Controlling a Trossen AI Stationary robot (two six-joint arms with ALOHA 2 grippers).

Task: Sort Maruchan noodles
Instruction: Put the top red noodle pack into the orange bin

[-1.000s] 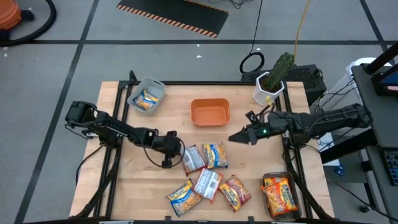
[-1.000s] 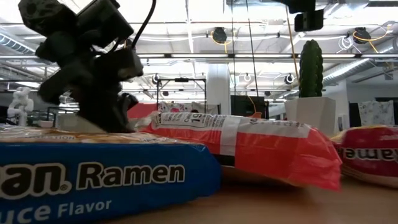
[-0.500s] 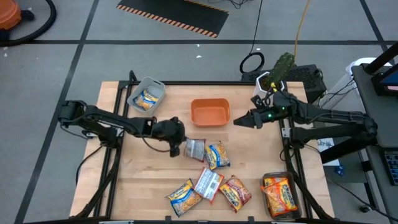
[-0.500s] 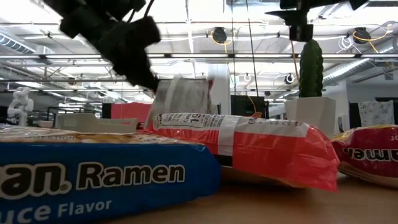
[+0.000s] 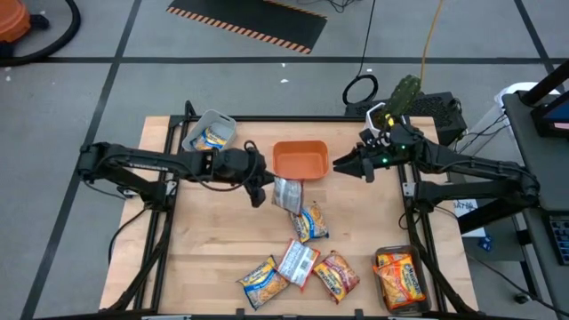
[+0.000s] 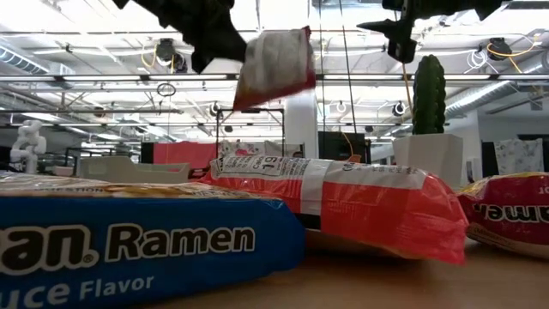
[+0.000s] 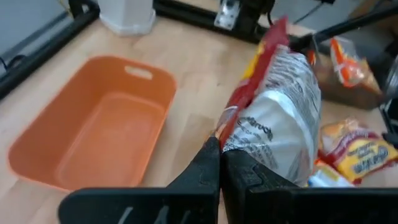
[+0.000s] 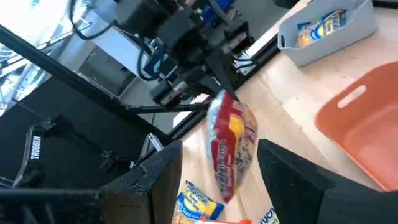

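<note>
The orange bin (image 5: 300, 160) lay empty, open from above. At its three o'clock hovered the right end effector (image 5: 339, 164); at nine, the left end effector (image 5: 266, 188) (clamped on a silver-red packet (image 5: 287, 193)). Loose packets (image 5: 302, 260) crowded the counter (image 5: 204, 258) toward six.

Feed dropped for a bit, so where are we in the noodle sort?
Done: one yellow-blue packet lies in the grey bin, one orange packet in the clear bin. In hand: the left gripper holds the silver-red packet off the table beside the empty orange bin. The right gripper waits open. Left: four packets on the table.
</note>
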